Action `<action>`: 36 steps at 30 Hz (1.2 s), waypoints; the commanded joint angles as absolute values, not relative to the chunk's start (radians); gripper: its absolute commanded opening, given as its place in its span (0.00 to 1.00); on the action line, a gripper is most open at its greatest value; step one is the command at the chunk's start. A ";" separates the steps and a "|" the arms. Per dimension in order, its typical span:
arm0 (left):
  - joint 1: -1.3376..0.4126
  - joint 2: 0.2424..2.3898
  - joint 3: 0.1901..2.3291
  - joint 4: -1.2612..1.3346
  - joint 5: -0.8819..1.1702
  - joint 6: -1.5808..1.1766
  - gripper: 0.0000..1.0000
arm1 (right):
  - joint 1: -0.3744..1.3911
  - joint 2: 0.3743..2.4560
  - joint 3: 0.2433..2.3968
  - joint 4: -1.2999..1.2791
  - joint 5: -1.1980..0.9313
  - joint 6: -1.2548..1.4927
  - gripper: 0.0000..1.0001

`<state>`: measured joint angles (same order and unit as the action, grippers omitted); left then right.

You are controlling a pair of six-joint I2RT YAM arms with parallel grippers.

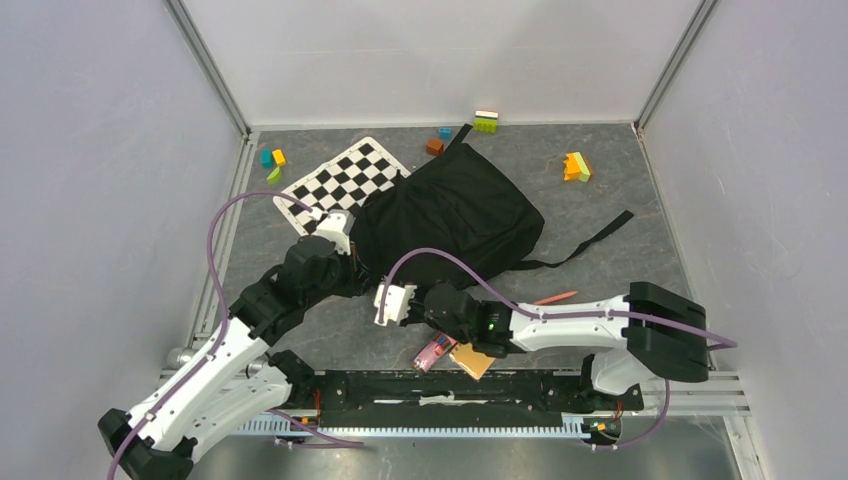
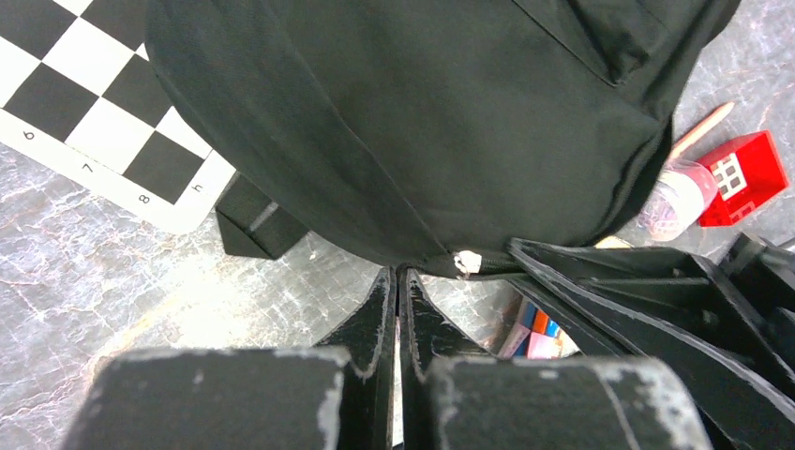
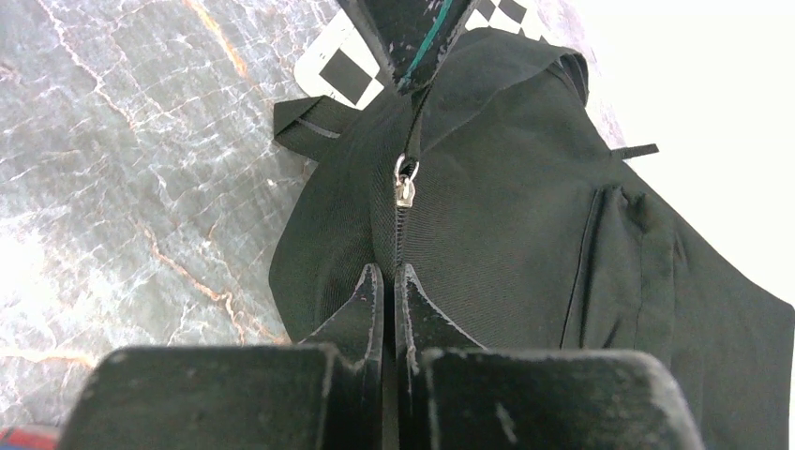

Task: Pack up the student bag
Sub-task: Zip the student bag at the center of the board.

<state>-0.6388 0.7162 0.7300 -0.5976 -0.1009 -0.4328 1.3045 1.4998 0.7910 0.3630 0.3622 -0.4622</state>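
The student bag (image 1: 450, 215) is a large black backpack lying in the middle of the table, with straps trailing to the right. My left gripper (image 1: 357, 258) is shut at the bag's near-left edge; in the left wrist view (image 2: 397, 274) its tips pinch the bag's (image 2: 403, 122) hem beside a white zip tag (image 2: 466, 262). My right gripper (image 1: 380, 285) is shut on the same edge; in the right wrist view (image 3: 388, 272) it pinches the zip seam of the bag (image 3: 525, 216), below the metal zip pull (image 3: 405, 187).
A chessboard (image 1: 345, 178) lies under the bag's left side. Coloured blocks (image 1: 272, 160) (image 1: 576, 167) (image 1: 486, 121) sit along the back. A pencil (image 1: 555, 298), a pink bottle (image 1: 437, 350) and an orange card (image 1: 472, 360) lie near the front rail. A red box (image 2: 747, 175) shows beside the bottle.
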 commanded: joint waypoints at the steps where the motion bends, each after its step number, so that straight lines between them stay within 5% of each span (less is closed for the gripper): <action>1: -0.595 0.724 0.802 -0.552 -0.179 -0.446 0.02 | 1.345 1.404 0.736 0.356 0.379 -0.419 0.00; 36: -0.294 1.130 0.857 -0.250 -0.149 -0.413 0.02 | 1.405 1.074 0.448 0.309 0.538 -0.320 0.00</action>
